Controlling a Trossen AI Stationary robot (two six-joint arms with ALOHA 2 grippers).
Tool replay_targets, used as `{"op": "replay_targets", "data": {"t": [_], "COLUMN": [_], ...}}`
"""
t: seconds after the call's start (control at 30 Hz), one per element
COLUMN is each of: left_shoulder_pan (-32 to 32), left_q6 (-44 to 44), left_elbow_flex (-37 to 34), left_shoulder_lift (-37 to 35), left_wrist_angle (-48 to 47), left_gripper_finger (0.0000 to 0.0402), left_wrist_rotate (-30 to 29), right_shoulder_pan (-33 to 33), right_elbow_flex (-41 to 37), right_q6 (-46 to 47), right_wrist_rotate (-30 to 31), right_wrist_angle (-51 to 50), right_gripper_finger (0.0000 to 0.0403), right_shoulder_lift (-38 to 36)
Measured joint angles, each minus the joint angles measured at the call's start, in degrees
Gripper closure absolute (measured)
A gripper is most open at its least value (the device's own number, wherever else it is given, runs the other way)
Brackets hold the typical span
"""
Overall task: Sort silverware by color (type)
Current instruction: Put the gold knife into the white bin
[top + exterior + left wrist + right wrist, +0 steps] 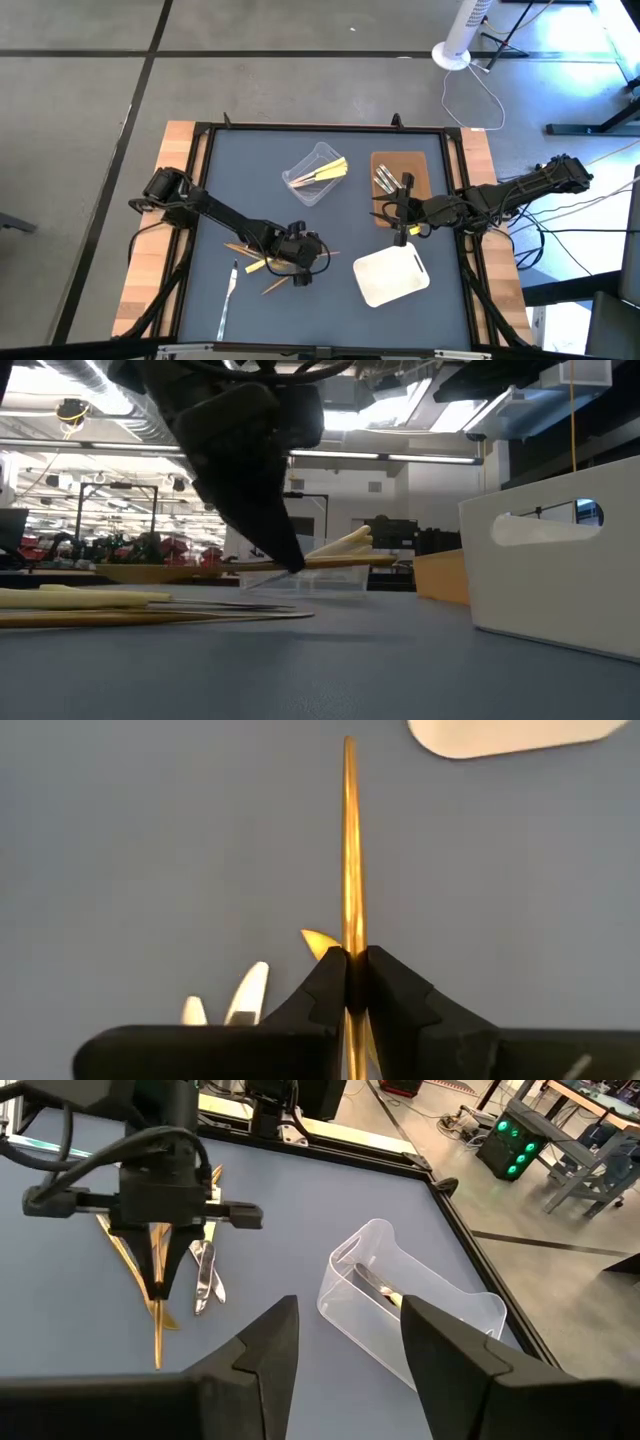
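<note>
- The table [340, 170] has a grey-blue mat inside a dark frame, with wood edges at both sides.
- The white tray [391, 276] lies near the front, the brown tray [415, 170] behind it, and the clear tub [315, 173] holds pale yellow utensils.
- The right gripper [340, 1345] waits over the brown tray, fingers apart, holding nothing.
- The left gripper [355, 970] is clamped on an orange-brown utensil [349, 850], which lies level just above the mat; its long axis points toward the white tray.
- More silverware [250, 262] lies beside it.
</note>
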Motion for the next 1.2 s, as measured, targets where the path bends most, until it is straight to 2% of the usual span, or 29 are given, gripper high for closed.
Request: {"op": "replay_targets", "data": {"t": [0.17, 0.4, 0.53, 0.77, 1.2], "left_shoulder_pan": [2.1, 5.7, 7.4, 9.7, 10.9], "left_q6": [0.3, 0.4, 0.5, 0.6, 0.2], "left_elbow_flex": [0.0, 0.0, 0.0, 0.0, 0.0], "left_shoulder_lift": [-2.5, -5.6, -6.2, -6.2, -6.2], "left_wrist_angle": [0.8, 2.3, 4.1, 7.8, 11.5], "left_gripper_finger": [0.0379, 0.0375, 0.0375, 0.0375, 0.0374], "left_wrist_rotate": [-0.1, 0.1, 0.2, 1.5, 1.5], "right_shoulder_pan": [0.0, 0.0, 0.0, 0.0, 0.0], "right_elbow_flex": [0.0, 0.0, 0.0, 0.1, 0.1], "right_q6": [0.0, 0.0, -0.5, -6.6, -7.9], "right_wrist_rotate": [-1.2, -9.7, -12.7, -13.9, -12.9], "right_wrist_angle": [0.3, 3.9, 9.7, 19.1, 19.6], "right_gripper_finger": [0.0235, 0.0235, 0.0235, 0.0235, 0.0235], "right_shoulder_lift": [0.0, 0.0, 0.9, 6.7, 18.4]}}
